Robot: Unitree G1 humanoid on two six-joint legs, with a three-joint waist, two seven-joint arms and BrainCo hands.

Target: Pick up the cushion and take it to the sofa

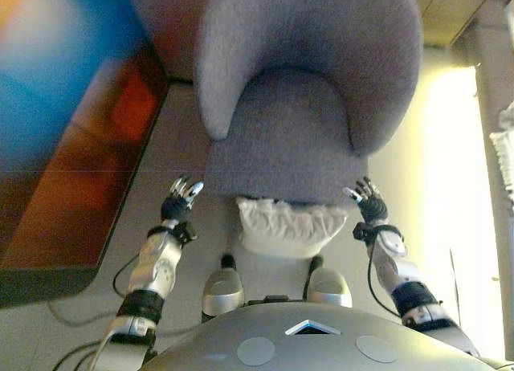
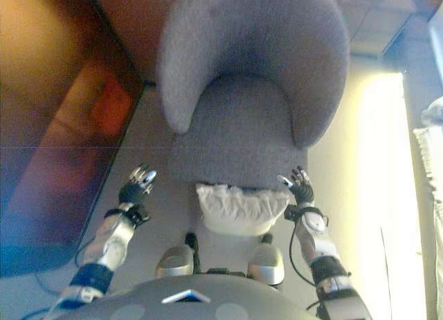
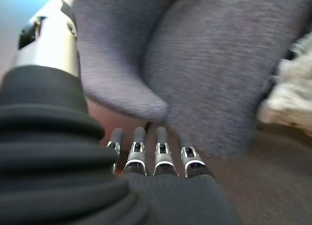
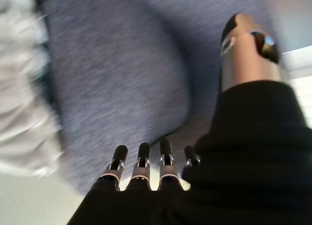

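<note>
The white cushion (image 1: 289,226), judged soft and light, is best taken at both ends; left hand (image 1: 181,199) and right hand (image 1: 367,201) are held open, empty.

There is one grey armchair (image 1: 297,106). One white cushion (image 1: 289,225) lies on the floor against the front of its seat. Two hands show, the left hand (image 1: 181,199) and the right hand (image 1: 367,200), both empty with fingers straight. One dark panel with a reddish sheen (image 1: 88,162) stands along the left side.
</note>
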